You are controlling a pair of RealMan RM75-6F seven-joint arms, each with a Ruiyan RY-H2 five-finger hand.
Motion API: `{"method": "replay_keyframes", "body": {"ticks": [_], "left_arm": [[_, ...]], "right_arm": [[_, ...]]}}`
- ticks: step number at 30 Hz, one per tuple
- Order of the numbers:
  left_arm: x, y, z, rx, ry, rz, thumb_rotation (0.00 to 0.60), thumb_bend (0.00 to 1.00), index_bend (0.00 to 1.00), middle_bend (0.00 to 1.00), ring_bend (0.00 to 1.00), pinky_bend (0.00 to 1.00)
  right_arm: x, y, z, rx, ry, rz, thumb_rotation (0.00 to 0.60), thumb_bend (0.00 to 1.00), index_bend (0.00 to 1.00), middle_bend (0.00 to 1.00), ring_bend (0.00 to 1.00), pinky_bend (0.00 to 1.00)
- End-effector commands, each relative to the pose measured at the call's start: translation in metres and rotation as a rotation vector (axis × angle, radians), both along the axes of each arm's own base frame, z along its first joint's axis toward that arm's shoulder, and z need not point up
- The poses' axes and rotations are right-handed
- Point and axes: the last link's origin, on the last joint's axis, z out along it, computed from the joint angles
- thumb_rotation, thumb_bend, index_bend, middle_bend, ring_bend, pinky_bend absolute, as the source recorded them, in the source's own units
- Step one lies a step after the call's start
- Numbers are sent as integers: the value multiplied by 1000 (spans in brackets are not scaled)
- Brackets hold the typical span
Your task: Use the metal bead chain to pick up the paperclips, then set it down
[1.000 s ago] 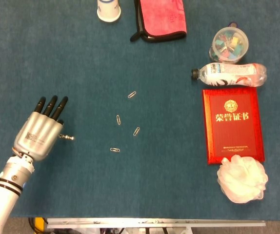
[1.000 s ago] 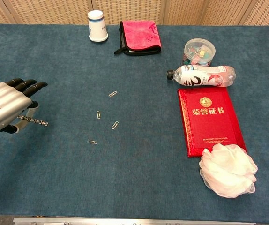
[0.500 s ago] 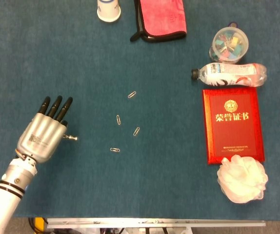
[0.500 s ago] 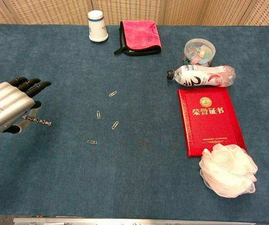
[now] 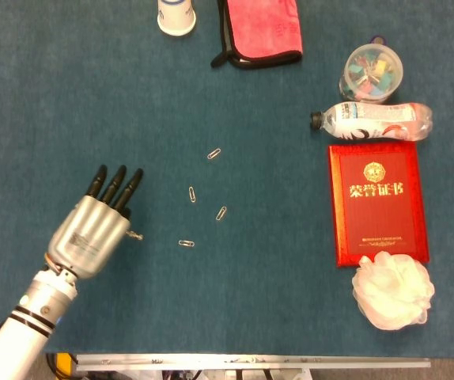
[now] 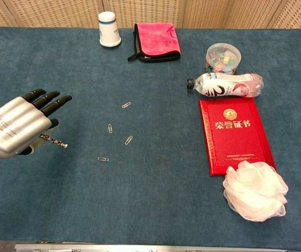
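In left hand [image 6: 15, 128]: short silvery bead chain [image 6: 56, 141]

Bare blue table [image 5: 132, 103] lies all around the four paperclips [image 5: 191, 192], so a hand can reach them from the left, the near side and the far side without meeting anything. To the right, the red certificate book [image 5: 378, 203], the lying water bottle [image 5: 372, 120], the clip tub [image 5: 371, 72] and the white mesh sponge [image 5: 393, 290] crowd that edge. The paper cup [image 5: 176, 14] and pink cloth [image 5: 260, 30] line the far edge.
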Motion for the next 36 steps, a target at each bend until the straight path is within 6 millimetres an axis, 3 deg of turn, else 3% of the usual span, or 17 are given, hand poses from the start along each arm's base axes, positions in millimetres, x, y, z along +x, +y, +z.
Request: {"method": "replay_keyframes", "body": {"ticks": [1, 13, 24, 36], "left_arm": [[7, -4, -6, -2, 1, -29, 600, 411, 576, 6, 0, 106], [28, 1, -26, -7, 18, -88, 600, 411, 576, 9, 0, 107], [34, 17, -39, 28, 58, -139, 600, 412, 576, 9, 0, 107], [35, 17, -49, 7, 66, -159, 600, 412, 576, 10, 0, 106]], "right_arm": [[0, 2, 3, -13, -5, 2, 600, 350, 366, 362, 321, 450], [-3, 12, 16, -73, -38, 7, 600, 351, 366, 362, 321, 450], [-7, 20, 26, -112, -66, 15, 600, 350, 366, 362, 320, 450], [-9, 28, 32, -149, -81, 20, 600, 350, 366, 362, 320, 450]]}}
